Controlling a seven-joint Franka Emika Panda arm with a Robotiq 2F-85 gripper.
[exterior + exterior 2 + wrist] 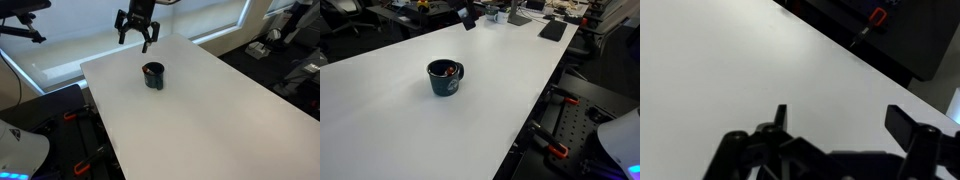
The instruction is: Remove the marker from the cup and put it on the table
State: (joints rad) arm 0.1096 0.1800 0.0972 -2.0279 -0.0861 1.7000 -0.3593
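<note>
1. In an exterior view, the gripper (pixel 136 40) hangs over the far end of the table (pixel 200 115). Its fingers are spread wide with nothing between them, so it is released.
2. In that view the cup (pixel 153 76) stands upright on the table. It sits toward the far end, below the gripper and well apart from it.
3. The marker (pixel 148 69) is in the cup, showing only as an orange-red spot at the rim.
4. In an exterior view from another side, the cup (pixel 445 80) stands upright on the white table (pixel 390 120), well in from every edge. Its handle (pixel 461 70) points to the right of the picture.
5. Here the marker (pixel 446 70) lies inside the cup's mouth, its orange-red end against the inner wall. How it leans is too small to tell.
6. Off the table's right edge is a black frame with orange-red clamps (pixel 556 151).
7. In the wrist view the gripper (pixel 840 120) comes in from the bottom. Its two dark fingers (pixel 902 122) are well apart, with only bare table (pixel 720 60) between them, so it is open and holds nothing.
8. The table's edge runs diagonally across the upper right of the wrist view. Beyond it is the black frame with a small red part (pixel 878 15).
</note>
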